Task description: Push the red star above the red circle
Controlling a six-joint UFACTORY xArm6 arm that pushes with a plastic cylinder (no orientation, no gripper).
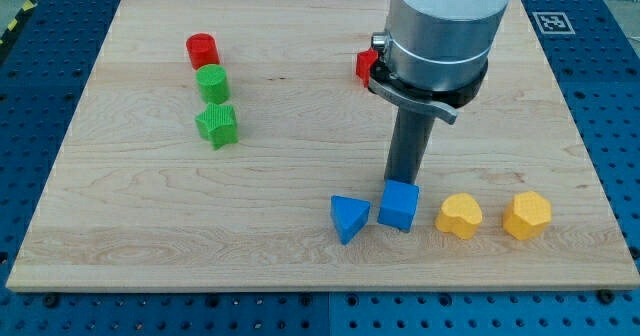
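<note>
The red circle (202,50) sits at the view's upper left of the wooden board. The red star (365,64) is at the upper middle, mostly hidden behind the arm's grey body. My tip (402,182) is at the lower middle, right at the top edge of the blue cube (399,205); whether it touches is hard to tell. The tip is well below the red star and far right of the red circle.
A green cylinder (212,82) and a green star (217,124) lie just below the red circle. A blue triangle (348,217) sits left of the blue cube. A yellow heart (459,216) and a yellow hexagon (527,215) lie at the lower right.
</note>
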